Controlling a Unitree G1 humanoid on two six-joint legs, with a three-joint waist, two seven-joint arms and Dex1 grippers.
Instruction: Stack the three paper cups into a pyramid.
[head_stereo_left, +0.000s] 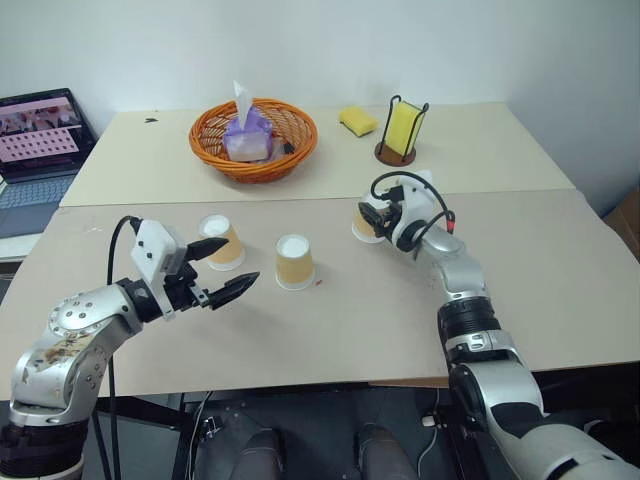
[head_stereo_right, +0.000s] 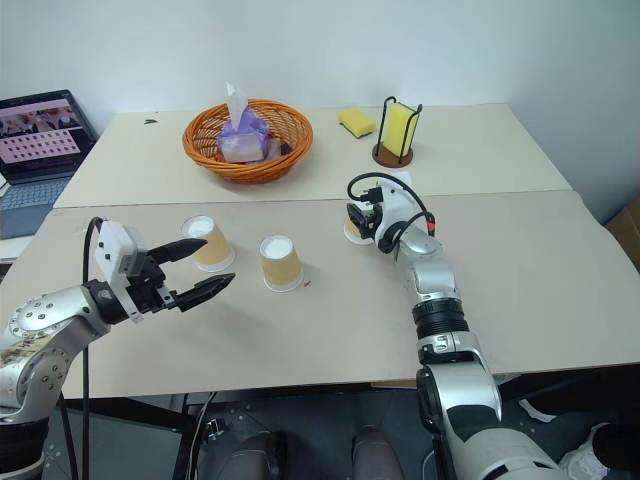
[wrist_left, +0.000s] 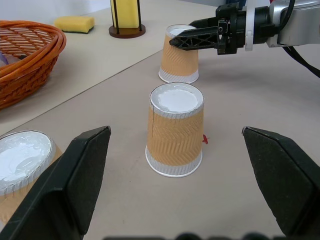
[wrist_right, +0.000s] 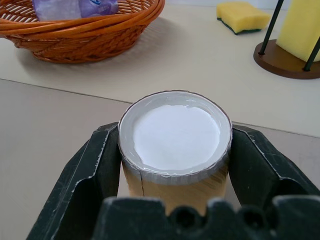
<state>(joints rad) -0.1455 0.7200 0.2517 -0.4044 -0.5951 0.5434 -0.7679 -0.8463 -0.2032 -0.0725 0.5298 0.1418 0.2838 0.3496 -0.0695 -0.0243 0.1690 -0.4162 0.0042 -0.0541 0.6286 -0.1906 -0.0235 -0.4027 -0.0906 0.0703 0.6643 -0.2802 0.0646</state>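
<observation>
Two beige tables (head_stereo_left: 330, 330) butted together fill my head view, with a white wall behind. On the far table I see an orange wicker basket (head_stereo_left: 254, 140) at upper centre, a yellow sponge (head_stereo_left: 357, 121) to its right and a sponge holder (head_stereo_left: 402, 133) beside that; a laptop (head_stereo_left: 38, 145) sits at the upper left edge.

All three paper cups stand upside down on the near table, apart from one another. The left cup (head_stereo_left: 222, 242) is at left of centre, the middle cup (head_stereo_left: 294, 262) near the centre, and the right cup (head_stereo_left: 366, 222) right of centre.

My right gripper (wrist_right: 175, 165) has its two fingers pressed against opposite sides of the right cup, gripping it just under its white base. My left gripper (head_stereo_left: 220, 270) hangs over the table at lower left with its fingers spread wide, holding nothing, beside the left cup.
</observation>
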